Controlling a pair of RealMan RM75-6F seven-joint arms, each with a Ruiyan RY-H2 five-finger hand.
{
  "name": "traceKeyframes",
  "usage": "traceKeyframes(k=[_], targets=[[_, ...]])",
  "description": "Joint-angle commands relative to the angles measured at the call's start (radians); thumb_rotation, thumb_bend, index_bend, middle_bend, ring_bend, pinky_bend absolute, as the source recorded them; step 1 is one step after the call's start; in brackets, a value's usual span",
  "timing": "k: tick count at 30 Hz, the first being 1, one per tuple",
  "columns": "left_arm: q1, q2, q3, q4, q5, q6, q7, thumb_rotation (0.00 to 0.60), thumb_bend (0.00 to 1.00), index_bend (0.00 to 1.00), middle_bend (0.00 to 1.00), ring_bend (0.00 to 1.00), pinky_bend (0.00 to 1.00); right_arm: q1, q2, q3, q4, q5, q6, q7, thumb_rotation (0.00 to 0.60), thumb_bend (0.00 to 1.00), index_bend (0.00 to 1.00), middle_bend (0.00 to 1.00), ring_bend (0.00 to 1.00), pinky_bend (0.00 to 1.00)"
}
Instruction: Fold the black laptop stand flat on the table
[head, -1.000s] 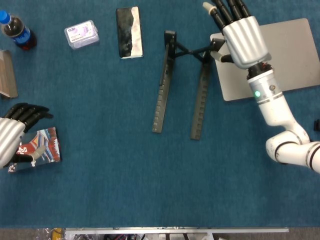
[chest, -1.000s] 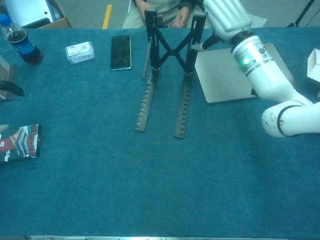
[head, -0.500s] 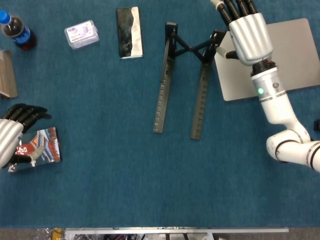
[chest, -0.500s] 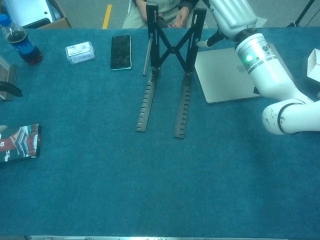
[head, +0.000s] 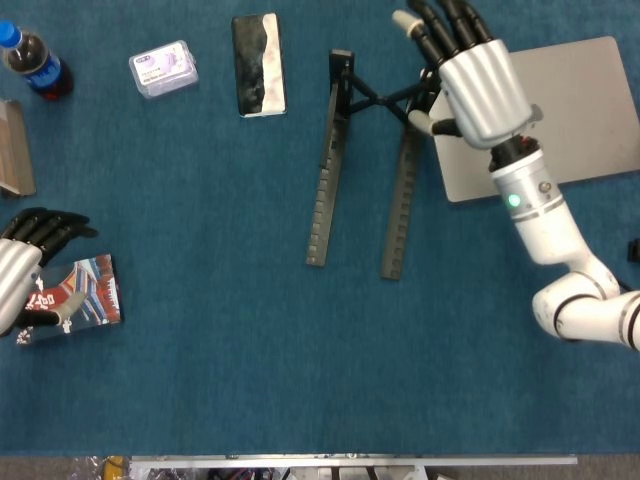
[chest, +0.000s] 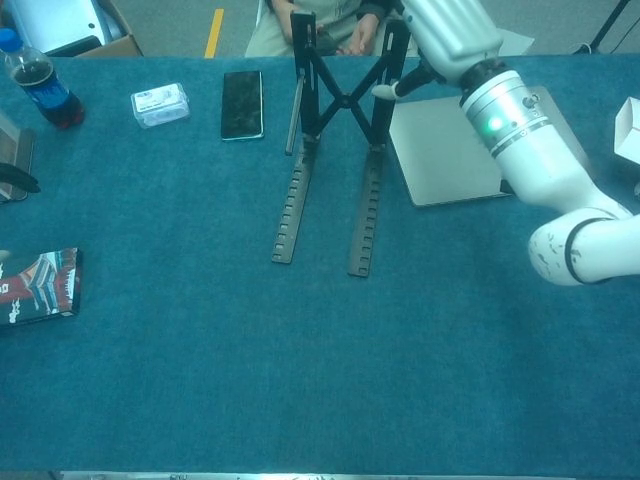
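Observation:
The black laptop stand (head: 328, 165) stands unfolded in the middle of the blue table, its two notched rails flat and its crossed struts (chest: 344, 100) upright at the far end. My right hand (head: 472, 82) hovers at the stand's right upright with fingers stretched out and apart. Its thumb lies next to that upright, and I cannot tell if it touches. In the chest view the right hand (chest: 447, 30) is partly cut off by the top edge. My left hand (head: 18, 275) hovers at the table's left edge, holding nothing.
A grey closed laptop (head: 585, 110) lies just right of the stand, under my right forearm. A phone (head: 258, 65), a small plastic box (head: 163, 68) and a cola bottle (head: 32, 62) sit at the far left. A booklet (head: 88, 290) lies by my left hand.
My right hand first rose toward the far edge, then swung left over the stand's right upright. The stand's uprights have tipped back a little toward the far edge, and my left hand has barely moved.

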Motion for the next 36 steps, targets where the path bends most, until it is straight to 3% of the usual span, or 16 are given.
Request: traceKeyframes(k=[1, 11, 18, 26, 36], targets=[[0.001, 0.001, 0.000, 0.000, -0.002, 0.000, 0.001, 0.600, 0.28, 0.23, 0.20, 0.15, 0.11, -0.011, 0.040, -0.021, -0.095, -0.050, 0.032, 0.077, 0.600, 0.00, 0.13, 0.12, 0.00, 0.14], [0.002, 0.001, -0.001, -0.002, -0.006, 0.000, 0.004, 0.600, 0.28, 0.23, 0.20, 0.15, 0.11, -0.018, 0.164, -0.082, -0.298, -0.169, 0.050, 0.199, 0.600, 0.00, 0.13, 0.12, 0.00, 0.14], [0.000, -0.002, -0.001, -0.004, -0.008, -0.006, 0.008, 0.600, 0.28, 0.23, 0.20, 0.15, 0.11, -0.017, 0.217, -0.139, -0.373, -0.174, -0.037, 0.244, 0.600, 0.00, 0.13, 0.12, 0.00, 0.14], [-0.004, -0.002, -0.002, -0.010, -0.005, -0.009, 0.013, 0.600, 0.28, 0.23, 0.20, 0.15, 0.11, 0.008, 0.153, -0.163, -0.316, -0.148, -0.136, 0.298, 0.600, 0.00, 0.13, 0.12, 0.00, 0.14], [0.005, 0.010, 0.000, -0.018, -0.011, 0.000, 0.016, 0.600, 0.28, 0.23, 0.20, 0.15, 0.11, 0.079, 0.001, -0.123, -0.145, -0.091, -0.253, 0.403, 0.600, 0.00, 0.13, 0.12, 0.00, 0.14]])
